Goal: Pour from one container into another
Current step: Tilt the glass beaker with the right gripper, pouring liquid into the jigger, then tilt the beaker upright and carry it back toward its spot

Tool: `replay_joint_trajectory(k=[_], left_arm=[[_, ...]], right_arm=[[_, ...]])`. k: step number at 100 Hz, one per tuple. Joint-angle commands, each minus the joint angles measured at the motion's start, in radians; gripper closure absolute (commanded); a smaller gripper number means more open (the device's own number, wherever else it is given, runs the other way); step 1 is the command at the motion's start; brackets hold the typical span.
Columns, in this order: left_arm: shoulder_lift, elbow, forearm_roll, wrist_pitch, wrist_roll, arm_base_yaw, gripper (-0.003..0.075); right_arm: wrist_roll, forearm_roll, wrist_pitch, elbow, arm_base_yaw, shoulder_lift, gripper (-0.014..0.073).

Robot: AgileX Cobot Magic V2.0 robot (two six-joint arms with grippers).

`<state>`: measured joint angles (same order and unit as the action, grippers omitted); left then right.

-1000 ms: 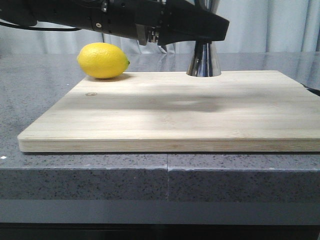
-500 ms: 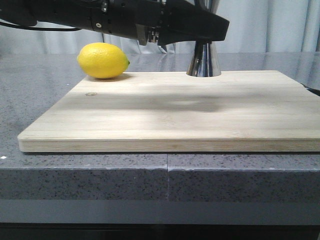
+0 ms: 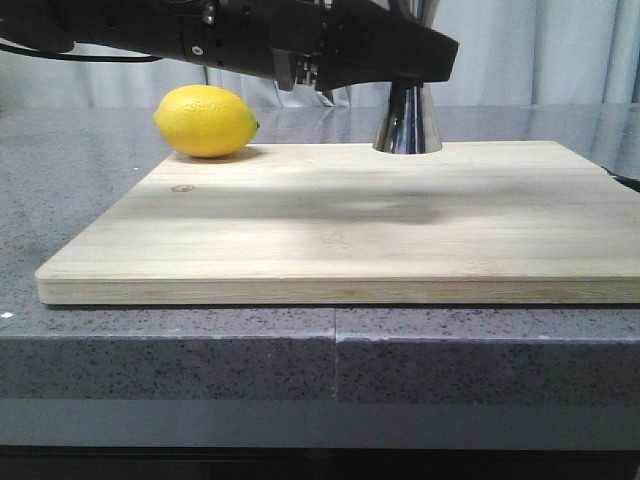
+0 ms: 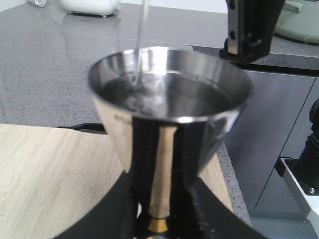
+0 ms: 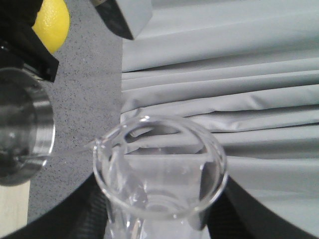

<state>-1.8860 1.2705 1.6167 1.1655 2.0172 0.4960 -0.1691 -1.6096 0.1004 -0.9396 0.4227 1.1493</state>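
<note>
Lemon (image 3: 206, 121) upper left of front view, resting at the far left edge of the board (image 3: 340, 225). Right of centre, jigger (image 3: 408, 120) is held in the air above the board, its upper cone hidden behind the dark arm crossing the top of frame.

Left wrist view: left gripper (image 4: 159, 219) pinching the jigger (image 4: 167, 124) at its gold-banded waist, jaws pressed on either side. Cup nearly full; thin clear stream (image 4: 140, 45) falling in near the back rim.

Right wrist view: right gripper (image 5: 157, 219) clamped on the beaker (image 5: 159, 172), tipped on its side, lip pointing toward the jigger (image 5: 22, 134) at left edge.

Risks, as judgement:
- Overflow: liquid sits close to the brim; more pouring would spill onto the board.
- Stream lands near the rim, so a small drift of the beaker sends it outside.
- Slim waist grip; a nudge could tilt the full cup.
</note>
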Motion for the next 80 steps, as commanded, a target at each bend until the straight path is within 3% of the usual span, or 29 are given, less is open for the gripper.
replay_joint_trajectory(k=[1,21,53,80], left_arm=[[0.061,0.032,0.074,0.114,-0.007,0.008,0.0741],[0.061,0.032,0.074,0.114,-0.007,0.008,0.0741],[0.061,0.032,0.074,0.114,-0.007,0.008,0.0741],[0.061,0.032,0.074,0.114,-0.007,0.008,0.0741]], right_arm=[[-0.057,-0.002,-0.013,-0.037,0.001,-0.018,0.0394],[-0.229,-0.002,-0.050,-0.037,0.001,-0.018,0.0394],[-0.631,0.004,-0.111,-0.037,0.001,-0.015,0.0394],[-0.806,0.006,-0.134,-0.035,-0.088,0.025,0.0394]])
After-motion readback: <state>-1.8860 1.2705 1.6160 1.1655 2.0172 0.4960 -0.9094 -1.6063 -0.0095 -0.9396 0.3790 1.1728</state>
